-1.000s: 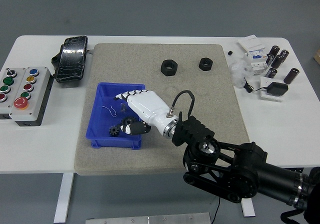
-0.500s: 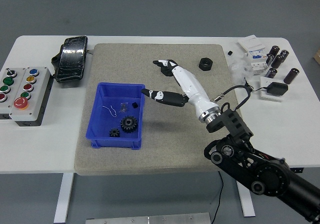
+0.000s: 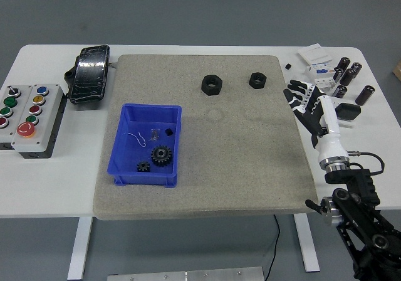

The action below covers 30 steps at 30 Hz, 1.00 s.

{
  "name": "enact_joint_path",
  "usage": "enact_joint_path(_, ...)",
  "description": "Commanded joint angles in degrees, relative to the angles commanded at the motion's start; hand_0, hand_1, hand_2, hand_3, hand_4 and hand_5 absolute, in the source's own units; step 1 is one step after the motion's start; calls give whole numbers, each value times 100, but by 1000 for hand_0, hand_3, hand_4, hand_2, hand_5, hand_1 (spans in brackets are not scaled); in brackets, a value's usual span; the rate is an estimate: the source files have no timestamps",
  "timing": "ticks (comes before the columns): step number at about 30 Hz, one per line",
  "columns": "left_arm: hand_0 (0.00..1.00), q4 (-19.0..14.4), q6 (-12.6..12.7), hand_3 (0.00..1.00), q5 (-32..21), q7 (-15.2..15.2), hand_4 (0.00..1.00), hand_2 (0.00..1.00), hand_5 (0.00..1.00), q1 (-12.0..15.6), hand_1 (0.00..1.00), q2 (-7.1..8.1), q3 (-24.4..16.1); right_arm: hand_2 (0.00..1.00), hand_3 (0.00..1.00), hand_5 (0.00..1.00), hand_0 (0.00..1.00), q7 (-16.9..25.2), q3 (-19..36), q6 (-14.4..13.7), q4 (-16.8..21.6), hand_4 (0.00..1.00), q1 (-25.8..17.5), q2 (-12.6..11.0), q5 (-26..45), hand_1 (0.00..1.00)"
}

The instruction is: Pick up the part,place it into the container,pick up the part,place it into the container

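A blue container [image 3: 146,144] sits on the grey mat [image 3: 238,143] at the left. Inside it lie two black gears [image 3: 162,155], a small black piece and a bit of wire. Two black hex nuts lie on the mat's far side: a larger one [image 3: 212,84] and a smaller one [image 3: 257,79]. My right hand [image 3: 304,99] is at the mat's right edge, over the white table, fingers spread and empty. It is well to the right of both nuts. The left arm is out of view.
A button box [image 3: 30,111] stands at the far left and a black pedal [image 3: 89,73] behind it. Several black cylinders [image 3: 348,74], a white breaker [image 3: 322,69] and a black adapter [image 3: 346,111] lie at the back right, close to my right hand.
My right hand has left the blue container, swept right across the mat past the nuts, and now hovers empty at the mat's right edge. The gears stay in the container.
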Motion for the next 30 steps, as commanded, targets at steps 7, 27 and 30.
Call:
enact_joint_path(7,657,0,-2,622,28,-33,699,546,385,-9,569,49,14,700,659,584,661,59,157,23,65,902,-18,-44,335,670)
enact_joint_path(27,657,0,46,622,-398,-26,700,546,386,98,568,115,194,699,647,621,664,82,204,-68,49,885,-30,55,245,668)
enact_joint_path(30,657,0,69,622,-571,-28,700,546,386,112,568,132,275,699,647,621,664,83,193,-86,50,885,-36,59,250,668)
